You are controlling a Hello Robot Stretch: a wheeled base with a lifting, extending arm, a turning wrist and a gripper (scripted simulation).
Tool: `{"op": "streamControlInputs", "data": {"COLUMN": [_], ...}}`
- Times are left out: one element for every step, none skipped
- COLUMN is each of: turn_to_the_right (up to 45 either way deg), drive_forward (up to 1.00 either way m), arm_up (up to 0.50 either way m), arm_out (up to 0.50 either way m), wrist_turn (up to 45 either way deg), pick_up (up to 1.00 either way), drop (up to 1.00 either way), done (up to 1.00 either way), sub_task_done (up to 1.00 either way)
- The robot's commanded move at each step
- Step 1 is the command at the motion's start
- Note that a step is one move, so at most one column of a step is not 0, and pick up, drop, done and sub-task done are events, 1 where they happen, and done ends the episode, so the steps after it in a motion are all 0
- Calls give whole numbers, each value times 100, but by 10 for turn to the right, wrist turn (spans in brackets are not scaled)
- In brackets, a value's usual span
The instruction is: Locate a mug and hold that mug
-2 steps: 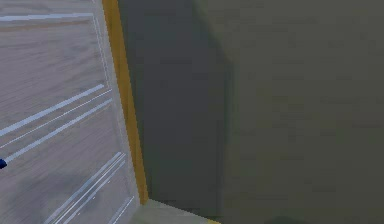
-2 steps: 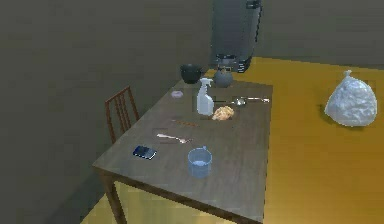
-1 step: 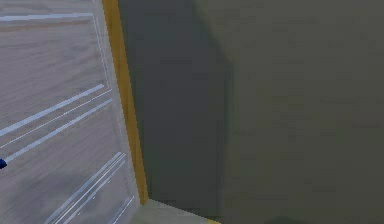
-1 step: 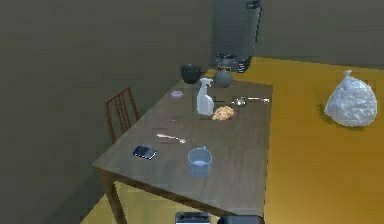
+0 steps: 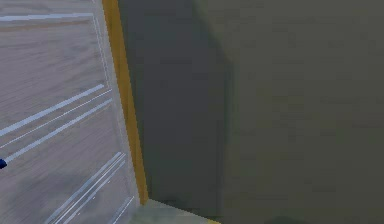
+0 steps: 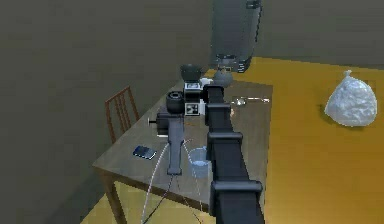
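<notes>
Arm side view: the arm [image 6: 230,170] reaches over a wooden table [image 6: 250,125] with the gripper [image 6: 175,165] low above its top, and I cannot tell how its fingers stand or whether it holds anything. A pale cup-like thing [image 6: 200,158] stands just beside the fingers and a dark cup-like thing [image 6: 188,70] near the table's far end; whether either is the mug cannot be told

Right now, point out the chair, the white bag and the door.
chair [image 6: 121,105]: arm side view, on its backrest.
white bag [image 6: 351,101]: arm side view, middle of the bag.
door [image 5: 55,100]: forward view, on its panelled face.
</notes>
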Motion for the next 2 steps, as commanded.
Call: {"op": "streamControlInputs", "data": {"turn_to_the_right": [0, 0], "drive_forward": [0, 0], "arm_up": [0, 0], "arm_out": [0, 0], "wrist_turn": [450, 450], "pick_up": [0, 0], "drop": [0, 0], "done": [0, 0], "sub_task_done": [0, 0]}}
